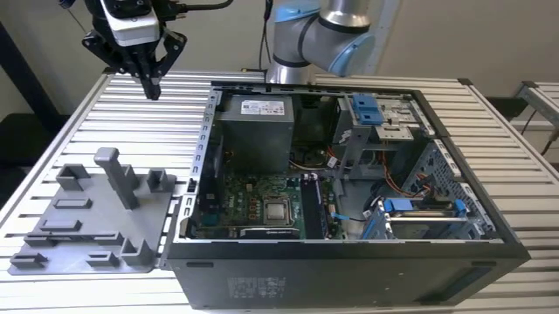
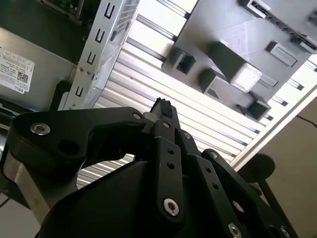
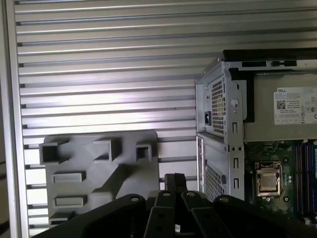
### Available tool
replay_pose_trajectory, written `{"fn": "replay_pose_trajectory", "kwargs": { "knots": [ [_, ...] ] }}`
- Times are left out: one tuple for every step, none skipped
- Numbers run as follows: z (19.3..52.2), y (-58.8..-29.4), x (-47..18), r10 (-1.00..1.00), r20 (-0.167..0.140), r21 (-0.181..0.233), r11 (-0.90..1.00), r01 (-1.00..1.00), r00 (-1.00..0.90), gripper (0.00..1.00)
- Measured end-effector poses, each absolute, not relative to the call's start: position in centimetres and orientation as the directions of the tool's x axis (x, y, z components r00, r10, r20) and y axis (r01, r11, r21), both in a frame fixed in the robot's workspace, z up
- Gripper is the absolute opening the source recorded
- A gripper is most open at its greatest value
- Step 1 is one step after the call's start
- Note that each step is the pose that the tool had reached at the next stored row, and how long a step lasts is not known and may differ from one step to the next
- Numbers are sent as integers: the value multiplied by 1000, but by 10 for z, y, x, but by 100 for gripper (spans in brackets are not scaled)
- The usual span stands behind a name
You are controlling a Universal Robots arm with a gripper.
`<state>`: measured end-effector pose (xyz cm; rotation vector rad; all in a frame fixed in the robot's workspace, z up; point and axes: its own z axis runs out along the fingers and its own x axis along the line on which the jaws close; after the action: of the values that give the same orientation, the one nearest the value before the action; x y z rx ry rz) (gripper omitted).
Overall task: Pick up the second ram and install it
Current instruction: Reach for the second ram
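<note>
My gripper [image 1: 154, 90] hangs high over the slatted table at the exterior view's far left, beside the open computer case [image 1: 203, 150]. Its black fingers are pressed together and hold nothing; their tips show in both wrist views [image 2: 162, 106] [image 3: 174, 180]. Below it, the grey holder plate [image 1: 88, 226] [image 3: 99, 168] [image 2: 233, 25] has upright blocks with a ram stick between them. Inside the case, a long dark ram stick [image 1: 311, 208] stands in the motherboard slots to the right of the processor [image 1: 277, 210]. I cannot tell whether it is the second ram.
The case also holds a grey power supply [image 1: 255, 127], blue drive brackets [image 1: 368, 108] and loose cables [image 1: 397, 190]. The arm's base [image 1: 328, 39] stands behind the case. The table [image 1: 131, 137] edge lies just beyond the holder plate.
</note>
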<state>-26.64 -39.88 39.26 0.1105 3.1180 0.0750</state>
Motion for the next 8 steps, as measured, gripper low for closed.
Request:
{"fn": "replay_pose_trajectory", "kwargs": {
  "knots": [
    [393, -399, -268, 71, -19, 49, 996, 70, -997, 11],
    [393, -399, -270, 71, -19, 49, 996, 70, -997, 11],
    [393, -399, -271, 71, -19, 49, 996, 70, -997, 11],
    [393, -399, -273, 71, -19, 49, 996, 70, -997, 11],
    [393, -399, -275, 71, -19, 49, 996, 70, -997, 11],
    [393, -399, -276, 71, -19, 49, 996, 70, -997, 11],
    [393, -399, -278, 71, -19, 49, 996, 70, -997, 11],
    [393, -399, -280, 71, -19, 49, 996, 70, -997, 11]
  ]
}}
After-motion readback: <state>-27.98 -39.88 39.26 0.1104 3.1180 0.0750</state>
